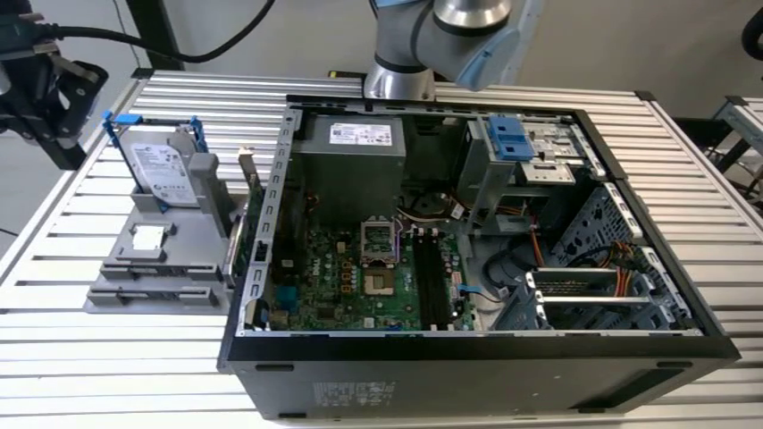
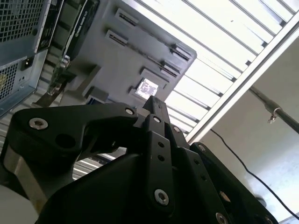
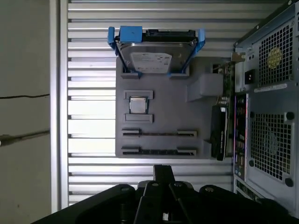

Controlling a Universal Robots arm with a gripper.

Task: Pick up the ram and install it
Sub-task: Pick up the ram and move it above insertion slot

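**Ram on edge in its holder**
In the first wrist view the ram (image 3: 159, 151) shows as a long, thin, dark strip (its chips cannot be made out). It stands on edge between two end brackets of the grey holder (image 1: 120, 299), at the exterior view's left-middle.

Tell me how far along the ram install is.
Nothing is done yet: the ram appears to sit in its holder on the grey tray. The gripper is shut and empty, hanging well above the tray, nearest the ram. Pickup and install remain.
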